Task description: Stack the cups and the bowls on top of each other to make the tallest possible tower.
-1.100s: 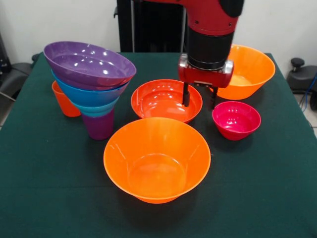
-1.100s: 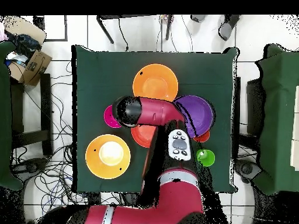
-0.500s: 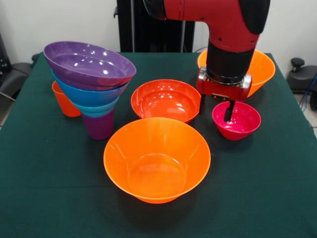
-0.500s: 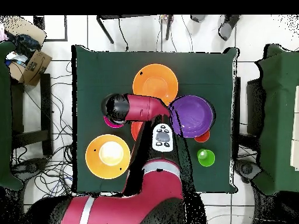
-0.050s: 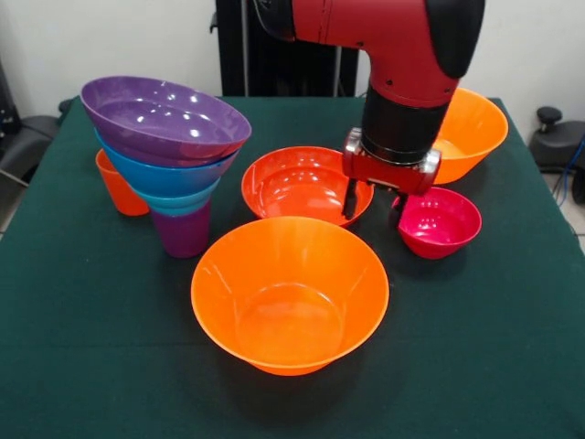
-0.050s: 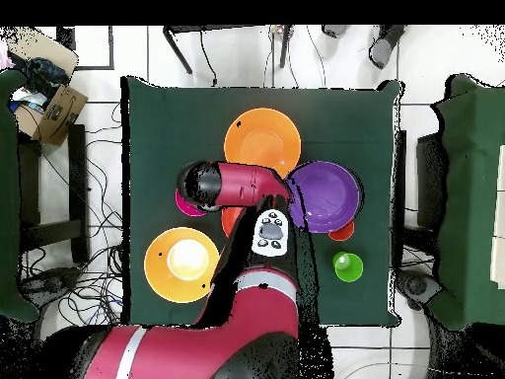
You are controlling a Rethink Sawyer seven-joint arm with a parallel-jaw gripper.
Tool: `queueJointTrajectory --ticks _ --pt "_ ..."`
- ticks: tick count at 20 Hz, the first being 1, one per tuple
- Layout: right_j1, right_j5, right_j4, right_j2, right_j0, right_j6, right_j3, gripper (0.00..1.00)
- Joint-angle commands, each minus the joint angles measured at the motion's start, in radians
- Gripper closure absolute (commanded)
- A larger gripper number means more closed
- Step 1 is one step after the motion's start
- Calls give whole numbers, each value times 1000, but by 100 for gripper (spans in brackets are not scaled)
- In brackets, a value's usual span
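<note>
Purple bowl (image 5: 165,119) tops the tower (image 5: 174,165); other bowls sit empty; jaws open between red-orange bowl (image 5: 302,186) and magenta bowl (image 5: 439,222).

Red and black arm (image 5: 402,55) reaching down from above, wrist vertical. Gripper (image 5: 373,203) pointing straight down, fingers (image 5: 348,197) parted with a clear gap, holding nothing. Hanging low between the shallow red-orange bowl (image 5: 302,183) and the small magenta bowl (image 5: 439,222), one finger by each rim.
</note>
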Motion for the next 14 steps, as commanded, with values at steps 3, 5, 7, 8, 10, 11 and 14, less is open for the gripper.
queueJointTrajectory --ticks 3,5,7,8,10,11,14 --pt "31 -90 -8 -65 42 206 2 0" --pt "21 -97 -2 -54 32 193 17 0" --pt "9 -101 1 -44 24 182 34 0" --pt "3 -100 3 -40 21 178 40 0" --pt "-7 -94 7 -31 17 170 51 0" --pt "-12 -94 8 -28 17 167 61 0" --pt "-14 -92 12 -21 15 164 71 0"
